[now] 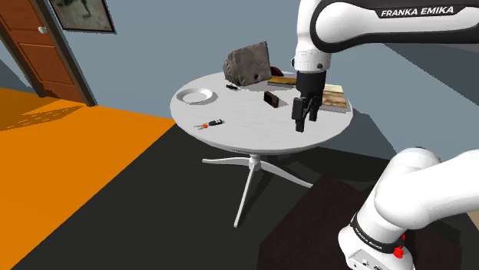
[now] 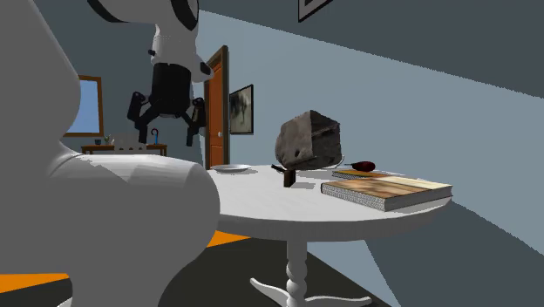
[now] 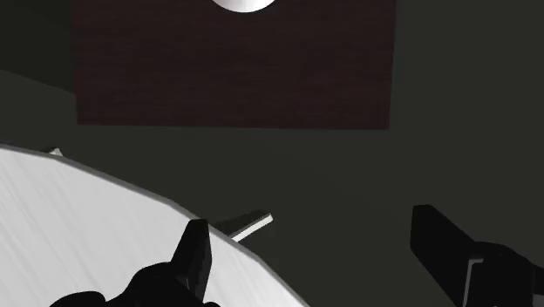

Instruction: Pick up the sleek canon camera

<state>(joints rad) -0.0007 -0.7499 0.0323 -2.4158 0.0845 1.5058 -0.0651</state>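
Note:
The camera is a small dark box (image 1: 271, 99) standing upright near the middle of the round white table (image 1: 246, 126). It also appears in front of a grey-brown lumpy object in the second exterior view (image 2: 288, 177). My black gripper (image 1: 304, 115) hangs open above the table's near edge, to the shoulder view's right of the camera and apart from it. In the second exterior view the gripper (image 2: 163, 122) is raised well above the tabletop with its fingers spread. In the wrist view the gripper (image 3: 323, 262) holds nothing, and the table's rim (image 3: 87, 218) lies beneath one finger (image 3: 196, 253).
A grey-brown lumpy object (image 1: 248, 63) stands at the table's back. A white plate (image 1: 195, 95) and a small black-and-red item (image 1: 211, 123) lie toward the shoulder view's left. A thick book (image 1: 335, 98) and a second book (image 1: 280, 77) lie by the gripper. My dark stand (image 3: 235, 70) is below.

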